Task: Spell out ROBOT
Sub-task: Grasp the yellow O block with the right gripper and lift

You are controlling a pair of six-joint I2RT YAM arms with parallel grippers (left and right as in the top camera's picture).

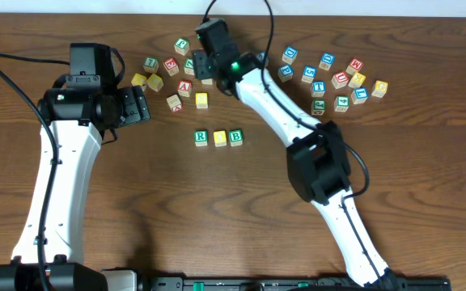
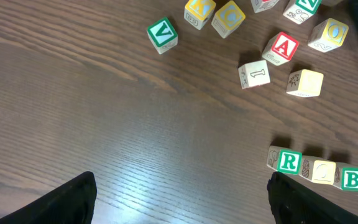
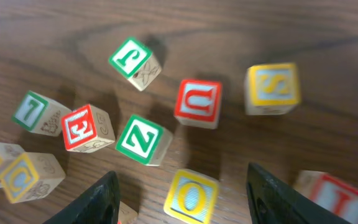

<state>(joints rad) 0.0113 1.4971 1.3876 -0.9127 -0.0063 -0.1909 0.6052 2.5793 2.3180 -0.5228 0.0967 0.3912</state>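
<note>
Yellow O cube (image 3: 191,198) sits between the spread right fingers (image 3: 98,202); left fingers (image 2: 67,202) gape wide, empty.

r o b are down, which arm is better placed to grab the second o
Right. The right claw hangs open over the yellow O block, framed between its fingers. The left claw is over bare table, farther from it.
</note>
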